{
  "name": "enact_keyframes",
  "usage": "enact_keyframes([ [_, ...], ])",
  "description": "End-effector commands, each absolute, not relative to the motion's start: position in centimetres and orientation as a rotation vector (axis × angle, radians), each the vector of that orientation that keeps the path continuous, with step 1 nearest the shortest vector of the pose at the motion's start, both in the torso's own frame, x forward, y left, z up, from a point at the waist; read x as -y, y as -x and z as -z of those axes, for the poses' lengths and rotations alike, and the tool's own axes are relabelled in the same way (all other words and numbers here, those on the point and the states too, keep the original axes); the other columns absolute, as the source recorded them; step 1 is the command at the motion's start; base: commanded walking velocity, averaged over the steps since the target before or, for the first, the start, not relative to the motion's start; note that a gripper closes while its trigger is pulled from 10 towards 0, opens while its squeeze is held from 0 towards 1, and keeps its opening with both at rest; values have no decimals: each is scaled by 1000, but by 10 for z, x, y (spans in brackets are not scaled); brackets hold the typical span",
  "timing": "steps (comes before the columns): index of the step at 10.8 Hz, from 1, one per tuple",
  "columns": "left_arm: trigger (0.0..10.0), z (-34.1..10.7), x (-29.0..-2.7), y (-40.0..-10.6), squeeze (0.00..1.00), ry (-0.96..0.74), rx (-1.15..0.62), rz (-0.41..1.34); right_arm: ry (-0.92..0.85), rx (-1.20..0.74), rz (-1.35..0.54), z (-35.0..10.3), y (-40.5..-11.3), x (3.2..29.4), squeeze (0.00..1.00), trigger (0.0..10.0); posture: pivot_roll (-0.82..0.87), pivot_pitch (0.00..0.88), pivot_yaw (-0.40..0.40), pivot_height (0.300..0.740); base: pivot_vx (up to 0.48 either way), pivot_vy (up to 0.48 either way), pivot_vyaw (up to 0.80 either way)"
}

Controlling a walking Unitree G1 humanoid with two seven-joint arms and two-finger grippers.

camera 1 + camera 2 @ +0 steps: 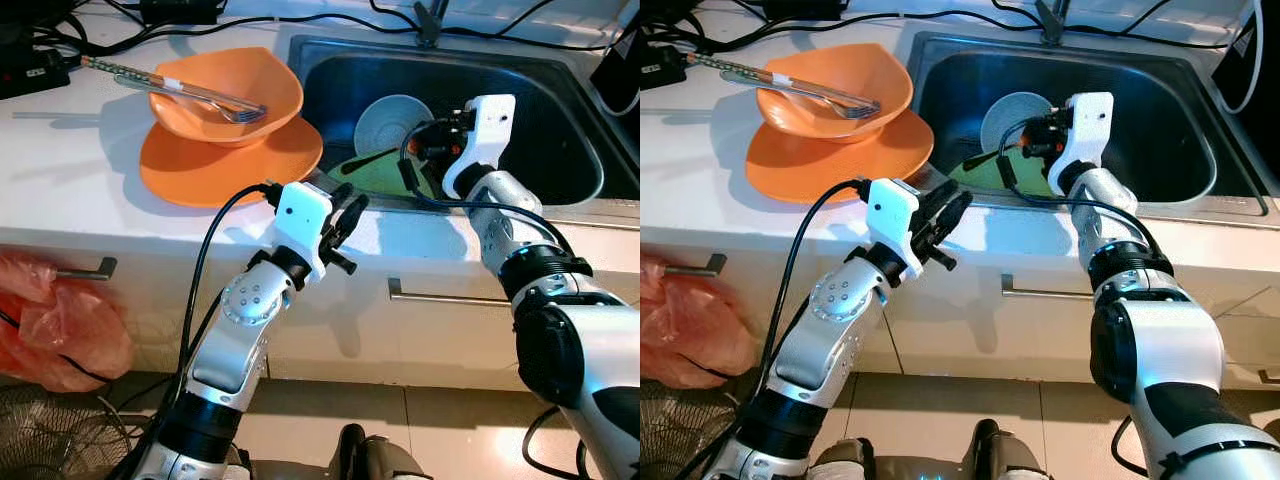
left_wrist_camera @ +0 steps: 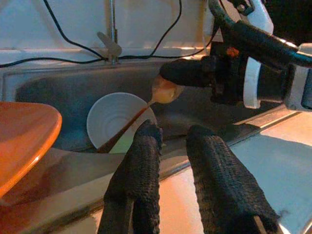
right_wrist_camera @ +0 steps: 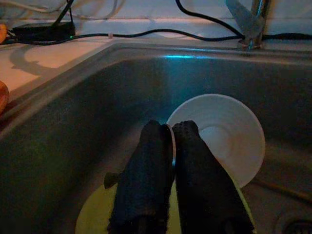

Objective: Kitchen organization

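My right gripper [image 1: 410, 146] is down in the steel sink [image 1: 330, 75], shut on the bowl end of a wooden spoon [image 2: 164, 90]. The spoon's handle [image 1: 366, 160] slants down toward a green plate [image 1: 382, 180] on the sink floor. A white bowl [image 1: 392, 120] leans tilted on that plate, just behind the gripper. My left gripper [image 1: 350, 212] hovers open and holds nothing, over the counter's front edge beside the sink's near left corner. In the left wrist view its fingers [image 2: 141, 165] point at the spoon.
An orange bowl [image 1: 225, 95] sits on an orange plate [image 1: 230, 160] left of the sink, with a fork [image 1: 205, 95] lying across it. The faucet [image 1: 430, 20] and black cables run along the back. Drawer handles [image 1: 440, 297] and a red plastic bag [image 1: 60, 320] hang below the counter.
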State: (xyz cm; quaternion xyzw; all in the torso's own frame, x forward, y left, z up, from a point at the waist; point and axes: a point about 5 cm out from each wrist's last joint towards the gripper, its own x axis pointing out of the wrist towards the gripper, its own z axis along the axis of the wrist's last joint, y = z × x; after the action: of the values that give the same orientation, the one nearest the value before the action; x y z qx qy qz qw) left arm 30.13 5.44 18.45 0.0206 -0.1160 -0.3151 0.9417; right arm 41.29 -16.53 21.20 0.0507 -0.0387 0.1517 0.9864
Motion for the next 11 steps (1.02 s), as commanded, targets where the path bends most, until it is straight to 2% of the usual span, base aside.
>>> enact_keyframes([
  [1, 10000, -180, -52, -298, 0, -46, 210, 659, -97, 80, -278, -213, -413, 172, 875, 10000, 188, 176, -107, 740, 0, 0, 0],
  [4, 10000, -178, -51, -296, 0, -40, 198, 658, -92, 69, -276, -210, -413, 172, 847, 10000, 190, 186, -108, 740, 0, 0, 0],
  [5, 10000, -178, -52, -297, 0, -40, 197, 655, -91, 69, -271, -210, -413, 172, 0, 10000, 190, 186, -108, 740, 0, 0, 0],
  [8, 10000, -178, -52, -296, 0, -41, 197, 646, -216, 168, -239, -223, -413, 177, 0, 10000, 190, 172, -100, 740, 0, 0, 0],
  [11, 10000, -180, -50, -298, 0, -38, 210, 645, -396, 382, -221, -256, -410, 186, 0, 10000, 168, 171, -93, 740, 0, 0, 0],
])
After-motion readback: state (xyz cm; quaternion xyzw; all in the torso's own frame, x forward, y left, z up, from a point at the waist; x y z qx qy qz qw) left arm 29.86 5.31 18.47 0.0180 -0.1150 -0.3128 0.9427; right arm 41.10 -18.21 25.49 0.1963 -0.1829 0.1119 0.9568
